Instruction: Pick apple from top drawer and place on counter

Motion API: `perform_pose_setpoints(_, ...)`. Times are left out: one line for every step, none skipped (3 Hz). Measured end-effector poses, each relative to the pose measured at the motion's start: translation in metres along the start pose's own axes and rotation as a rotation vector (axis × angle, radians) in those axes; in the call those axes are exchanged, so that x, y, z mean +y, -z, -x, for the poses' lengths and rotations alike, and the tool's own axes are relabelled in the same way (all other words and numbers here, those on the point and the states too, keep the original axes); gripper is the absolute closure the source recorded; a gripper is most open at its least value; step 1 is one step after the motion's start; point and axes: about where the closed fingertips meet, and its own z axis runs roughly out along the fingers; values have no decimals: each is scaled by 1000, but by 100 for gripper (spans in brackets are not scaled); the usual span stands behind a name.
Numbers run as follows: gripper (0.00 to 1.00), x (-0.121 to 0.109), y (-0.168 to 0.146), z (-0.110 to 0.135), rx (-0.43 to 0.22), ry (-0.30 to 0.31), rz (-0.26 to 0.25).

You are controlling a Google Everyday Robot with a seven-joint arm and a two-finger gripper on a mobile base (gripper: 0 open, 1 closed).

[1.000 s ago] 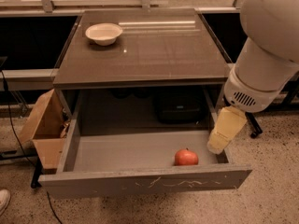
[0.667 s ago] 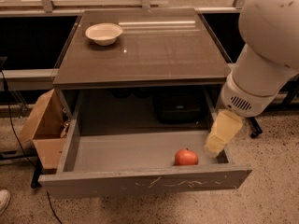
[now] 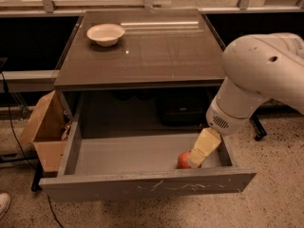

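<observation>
The counter (image 3: 156, 51) lies above and behind the claw (image 3: 195, 163), which hangs inside the open top drawer (image 3: 147, 186). The apple (image 3: 183, 160) sits at its tip, leftward. Whether the claw is clamped, I cannot tell. This looks like the grasping step; next comes a sure hold, then lifting clear.

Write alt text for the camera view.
The white arm's gripper is down in the open top drawer, partly hiding the apple near the front panel. A white bowl sits on the counter above; a cardboard box stands beside the drawer.
</observation>
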Motion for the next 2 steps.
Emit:
perform_pose_setpoints(0,-2,-30,6,28,-89,31)
perform_pose_setpoints(0,-1,-67,17,68,-188,81)
